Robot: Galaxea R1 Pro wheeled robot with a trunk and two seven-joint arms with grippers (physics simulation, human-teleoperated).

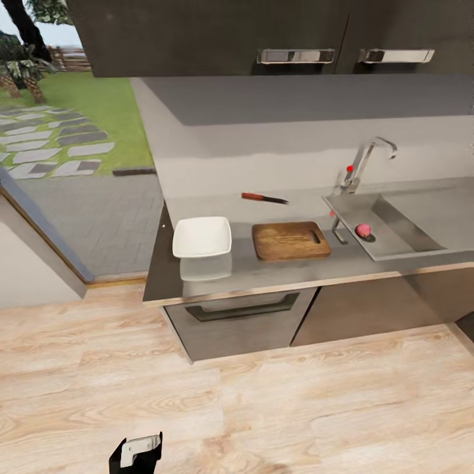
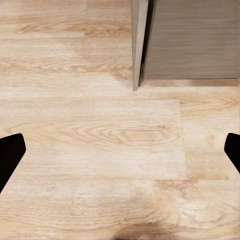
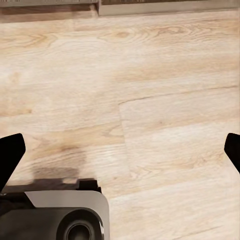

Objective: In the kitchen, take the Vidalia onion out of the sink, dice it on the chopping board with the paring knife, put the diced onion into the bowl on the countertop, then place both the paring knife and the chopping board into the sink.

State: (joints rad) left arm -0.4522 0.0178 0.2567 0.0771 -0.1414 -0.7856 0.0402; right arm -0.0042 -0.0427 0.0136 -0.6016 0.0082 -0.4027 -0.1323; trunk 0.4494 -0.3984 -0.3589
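The pinkish Vidalia onion (image 1: pixel 363 230) lies in the steel sink (image 1: pixel 401 238) at the right, near its chrome tap (image 1: pixel 366 161). Left of the sink the wooden chopping board (image 1: pixel 290 240) lies flat on the dark countertop (image 1: pixel 276 271). The red-handled paring knife (image 1: pixel 263 198) lies behind the board, near the wall. The white square bowl (image 1: pixel 203 236) stands left of the board. Both arms hang low over the floor, far from the counter. My left gripper (image 2: pixel 120 152) is open with nothing in it, and so is my right gripper (image 3: pixel 120 152).
Dark cabinets with a handled drawer front (image 1: pixel 240 316) sit under the counter, and upper cabinets (image 1: pixel 296 33) hang above. Pale wooden floor (image 1: pixel 263 408) lies between me and the counter. A glass opening (image 1: pixel 66 131) to a garden is at the left. A cabinet corner (image 2: pixel 190 40) shows in the left wrist view.
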